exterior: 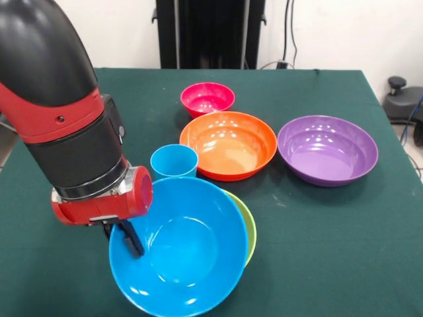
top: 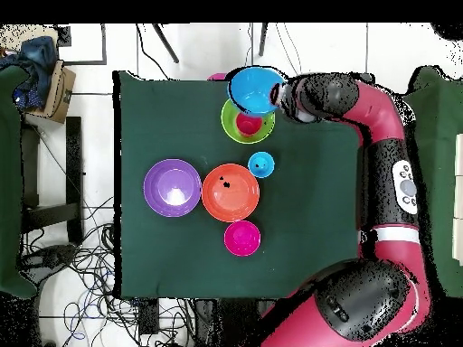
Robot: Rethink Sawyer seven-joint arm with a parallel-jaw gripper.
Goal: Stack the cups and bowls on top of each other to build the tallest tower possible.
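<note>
The worktop (exterior: 317,218) is covered in a dark green cloth, matte and slightly creased. On it are glossy, round, smooth-walled plastic pieces. Five bowls can be counted for certain: a large blue bowl (exterior: 180,247), a lime green bowl (exterior: 246,221), an orange bowl (exterior: 228,145), a purple bowl (exterior: 327,150) and a small pink-red bowl (exterior: 207,98). There is one cup, a light blue tapered tumbler (exterior: 174,162), standing upright just beside the orange bowl.

The end effector (exterior: 129,239) has dark fingers closed on the rim of the blue bowl, one finger showing inside the wall. The bowl hangs tilted, its opening turned toward the front camera, and it overlaps the lime green bowl, of which only a crescent of rim shows at its side in the front view.

From overhead, the blue bowl (top: 251,89) sits partly over the lime green bowl (top: 247,121), and something pink-red (top: 249,124) lies inside the green one; it may be another small bowl or a cup, though the view is too coarse to say. The orange, purple and pink-red bowls stand in a close cluster, the purple and pink-red ones right up against the orange one, mid-worktop, each resting open side up.
</note>
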